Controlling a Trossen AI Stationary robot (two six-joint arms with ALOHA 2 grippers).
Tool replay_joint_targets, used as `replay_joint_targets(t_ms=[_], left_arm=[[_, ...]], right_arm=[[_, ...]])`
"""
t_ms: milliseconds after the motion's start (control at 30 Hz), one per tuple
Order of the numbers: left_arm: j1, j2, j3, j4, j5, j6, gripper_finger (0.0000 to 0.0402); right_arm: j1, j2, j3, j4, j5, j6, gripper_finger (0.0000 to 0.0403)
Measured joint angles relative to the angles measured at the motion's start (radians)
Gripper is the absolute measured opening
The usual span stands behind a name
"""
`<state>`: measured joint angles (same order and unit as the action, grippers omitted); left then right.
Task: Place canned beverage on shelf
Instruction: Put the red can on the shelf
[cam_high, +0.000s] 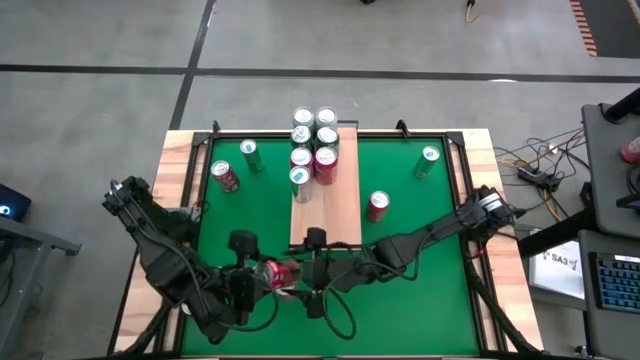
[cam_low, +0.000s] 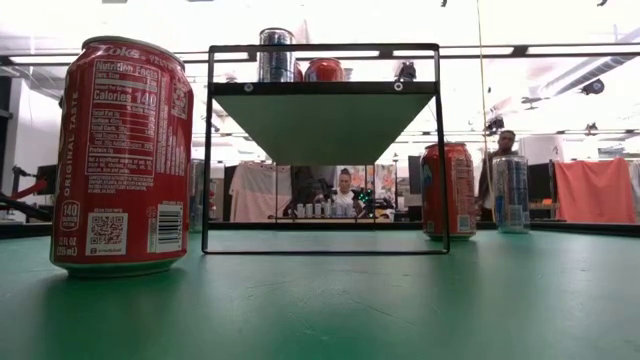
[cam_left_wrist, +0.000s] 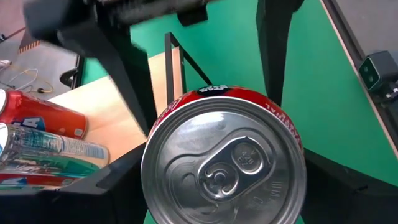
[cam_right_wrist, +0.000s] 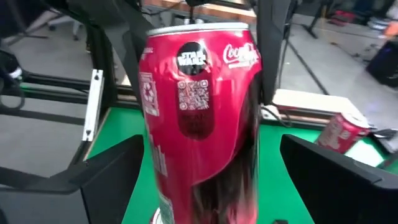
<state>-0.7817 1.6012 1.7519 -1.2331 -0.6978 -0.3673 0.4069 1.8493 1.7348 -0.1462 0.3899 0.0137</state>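
Note:
A red cola can (cam_high: 280, 272) hangs above the green surface just in front of the near end of the shelf (cam_high: 325, 205). My left gripper (cam_high: 258, 276) is shut on it; the left wrist view faces the can's silver top (cam_left_wrist: 224, 165). My right gripper (cam_right_wrist: 208, 177) comes from the right and stands open. Its fingers (cam_right_wrist: 102, 180) stand on either side of the can's red wall (cam_right_wrist: 199, 106) with a gap at each side. Several cans (cam_high: 313, 145) stand on the shelf's far end. My left gripper pinches the can between its two fingers (cam_left_wrist: 115, 183), one on each side wall just behind the top rim (cam_left_wrist: 148, 177). The fingers slant down from the table's left and lie along the can, whose top faces the wrist. The can is lifted clear and tilted.
Loose cans stand on the green surface: a red one (cam_high: 226, 177) and a green one (cam_high: 250, 155) far left, a green one (cam_high: 430, 162) far right, a red one (cam_high: 377, 205) right of the shelf. The shelf's near half is bare board. A pale wooden rim (cam_high: 180, 150) borders the table.

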Motion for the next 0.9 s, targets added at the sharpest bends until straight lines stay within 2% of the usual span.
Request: replay_joint_targets(t_ms=[100,300,500,600,900], left_arm=[[0.004,0.000,0.000,0.016,0.000,0.024,0.0291],[0.015,0.000,0.000,0.041,-0.007,0.055,0.0291],[0.017,0.000,0.000,0.065,-0.008,0.095,0.0291],[0.017,0.000,0.000,0.067,-0.007,0.110,0.0293],[0.017,0.000,0.001,0.081,-0.016,0.251,0.0390]], right_arm=[[-0.015,0.011,0.000,0.005,-0.039,-0.004,0.0368],[-0.028,0.015,0.000,0.003,-0.049,-0.015,0.0363],[-0.031,0.015,0.003,0.005,-0.053,-0.011,0.0293],[-0.031,0.014,0.003,0.002,-0.049,-0.012,0.0288],[-0.038,0.004,0.003,-0.027,-0.050,0.018,0.0288]])
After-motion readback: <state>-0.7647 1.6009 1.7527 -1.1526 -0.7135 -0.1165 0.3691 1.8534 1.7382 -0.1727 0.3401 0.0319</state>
